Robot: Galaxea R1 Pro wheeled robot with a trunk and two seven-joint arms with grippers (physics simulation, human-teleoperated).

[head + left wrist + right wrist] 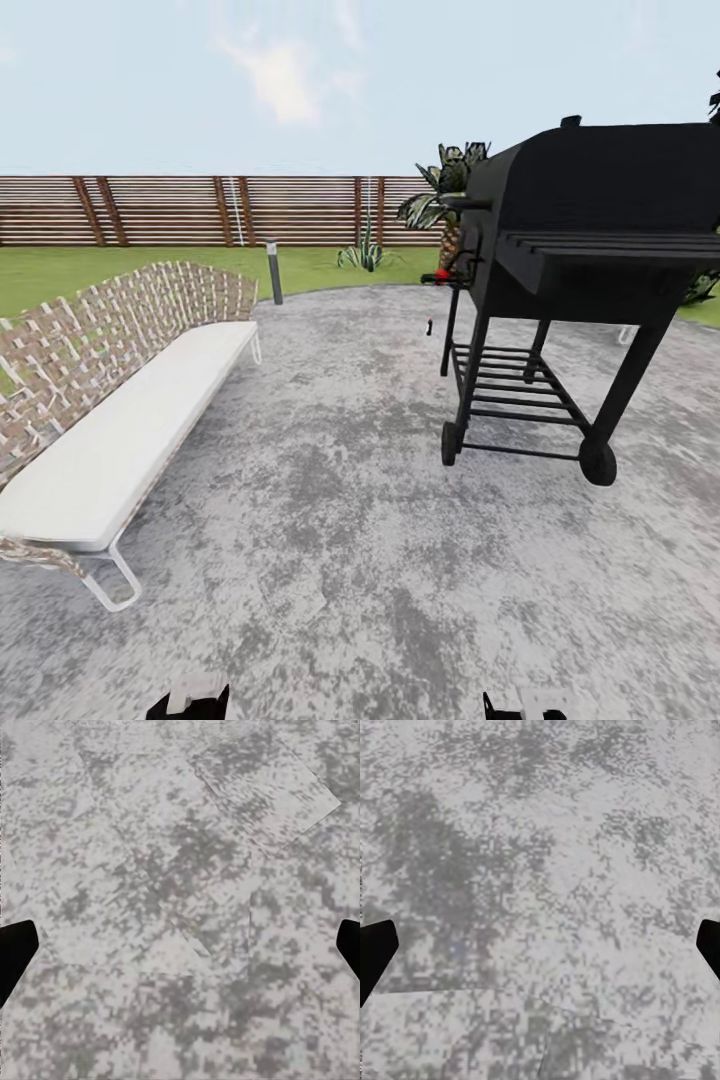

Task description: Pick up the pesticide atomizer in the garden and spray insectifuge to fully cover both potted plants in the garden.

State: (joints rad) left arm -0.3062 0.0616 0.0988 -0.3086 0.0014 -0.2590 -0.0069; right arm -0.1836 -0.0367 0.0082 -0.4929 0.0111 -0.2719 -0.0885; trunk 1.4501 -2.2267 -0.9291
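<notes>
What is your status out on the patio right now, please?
Both tools open, empty, over grey paving. Atomizer possibly sighted. Black grill ahead right, bench left.

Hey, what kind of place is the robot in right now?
Most likely a backyard garden patio: a black barbecue grill and a woven bench stand on grey paving, with lawn and a brown slatted fence behind.

Grey patio (330,520), bench (120,440), grill (590,220)
</notes>
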